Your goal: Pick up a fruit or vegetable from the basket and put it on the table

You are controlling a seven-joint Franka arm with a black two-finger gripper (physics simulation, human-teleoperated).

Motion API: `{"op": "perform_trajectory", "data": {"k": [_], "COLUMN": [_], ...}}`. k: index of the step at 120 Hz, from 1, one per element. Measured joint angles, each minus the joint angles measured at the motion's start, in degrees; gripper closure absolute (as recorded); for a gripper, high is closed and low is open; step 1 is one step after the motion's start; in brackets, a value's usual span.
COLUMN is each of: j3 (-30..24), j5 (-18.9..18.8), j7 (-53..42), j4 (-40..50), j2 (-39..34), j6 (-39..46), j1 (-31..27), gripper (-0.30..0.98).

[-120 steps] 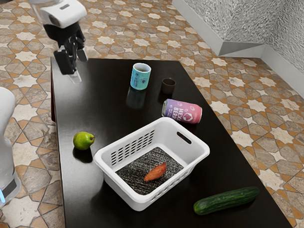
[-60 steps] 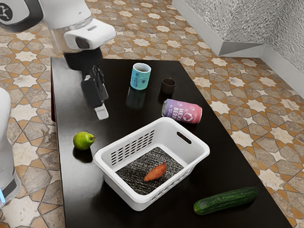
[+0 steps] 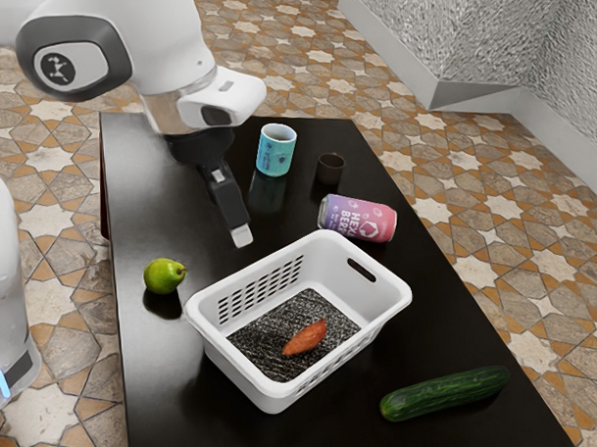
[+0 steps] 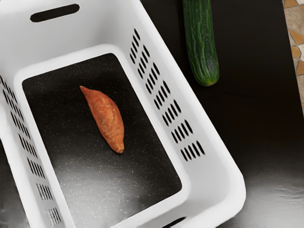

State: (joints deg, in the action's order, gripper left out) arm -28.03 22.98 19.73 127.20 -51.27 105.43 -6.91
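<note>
Seeing the cucumber [image 4: 203,52] outside, basket walls [image 4: 213,175] surrounding the sweet potato [image 4: 106,118], roughly lengthwise within, we can't tell whether our gripper [image 3: 242,235] is clenched.

1. The arm [image 3: 160,37] is glossy white, with smooth, rounded shells.
2. A thick dark grey ring [image 3: 118,43] frames a white, rounded cap [image 3: 82,66] on one joint.
3. The cap bears a round dark emblem [image 3: 58,68] with a pale, branching mark inside.
4. Below, a beige-grey band [image 3: 167,114] wraps the shell.
5. The white wrist [image 3: 243,93] juts out bluntly, with a dark oval patch [image 3: 217,115] on its side and a small grey mark on top.
6. The gripper [image 3: 242,235] is black, blocky and narrow, ending in a pale grey tip.
7. The base [image 3: 4,263] is white and curved, with a dark grey panel [image 3: 23,367] and a slim light-blue strip [image 3: 2,381] low down.
</note>
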Motion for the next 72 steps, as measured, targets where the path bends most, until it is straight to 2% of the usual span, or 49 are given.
{"op": "perform_trajectory", "data": {"k": [30, 47, 61, 72], "j3": [-4.3, -7.1, -8.2, -9.3], "j5": [-1.8, -2.1, -2.2, -2.2], "j7": [1.7, 1.8, 1.2, 0.8], "j4": [1.0, 2.2, 8.6, 10.2], "j2": [0.1, -0.3, -0.3, -0.3], "j6": [-0.7, 1.1, 7.1, 11.3], "j1": [-5.2, -5.0, -2.3, -1.5], "gripper": [0.00, 0.00, 0.01, 0.00]}}
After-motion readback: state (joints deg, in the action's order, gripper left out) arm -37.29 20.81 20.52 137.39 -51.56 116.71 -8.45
